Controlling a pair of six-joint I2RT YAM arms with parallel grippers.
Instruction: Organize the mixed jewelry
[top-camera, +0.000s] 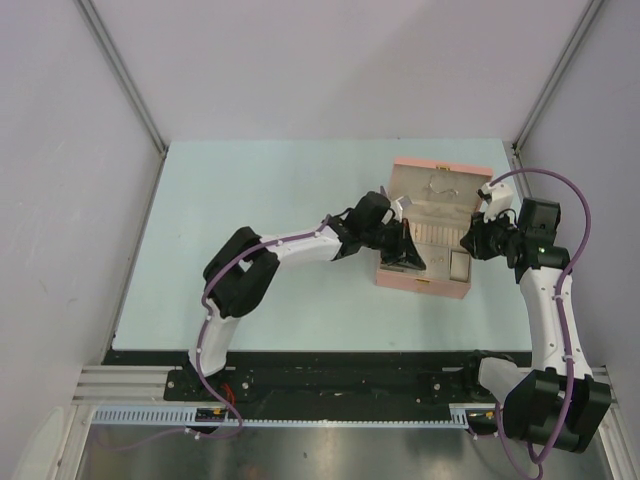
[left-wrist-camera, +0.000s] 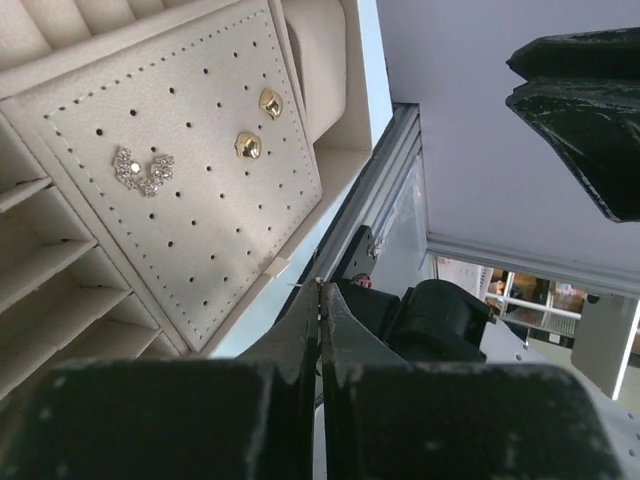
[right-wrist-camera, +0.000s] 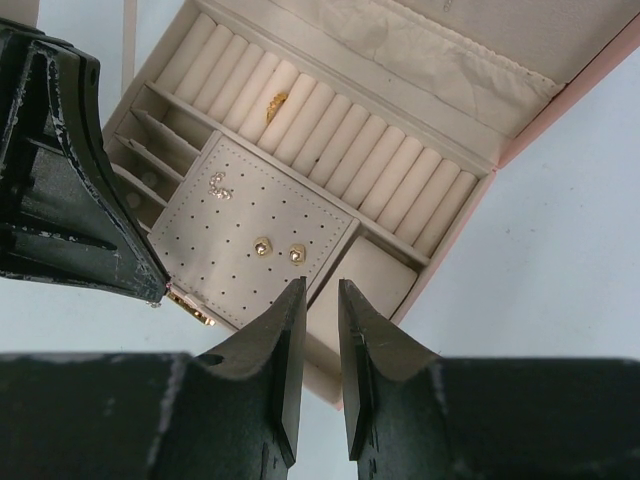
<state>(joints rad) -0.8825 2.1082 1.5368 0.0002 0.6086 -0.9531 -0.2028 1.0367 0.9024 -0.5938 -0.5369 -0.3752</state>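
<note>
The left claw (left-wrist-camera: 320, 300) has its fingers pressed tight together, with nothing I can make out between them. It hangs near a corner of the perforated panel (left-wrist-camera: 200, 220) inside the open pink box (top-camera: 420, 287) on the desk (top-camera: 250, 200). The right claw (right-wrist-camera: 318, 300) stands a narrow slit apart, empty, by the box's right end. The mixed jewelry sits in the box: two gold studs (left-wrist-camera: 247, 145) and a sparkling rhinestone piece (left-wrist-camera: 143, 170) on the panel, a gold ring (right-wrist-camera: 276, 103) tucked among the ring rolls (right-wrist-camera: 400, 175), and a cream pad (right-wrist-camera: 375, 275) in the corner compartment beside the panel. All of it but the pad is likely feather-light, hard and slick, so weight is no concern but slipping is. An off-centre pinch would probably flick a stud away. The studs look best taken across the domed head from the sides and lifted straight up, so that any post pushed through a hole does not bend. The rhinestone piece seems the most delicate, better gripped at its metal edge than on the stones. The ring offers its upper arc above the rolls. The pad looks soft and should yield to a pinch across its short sides.
</note>
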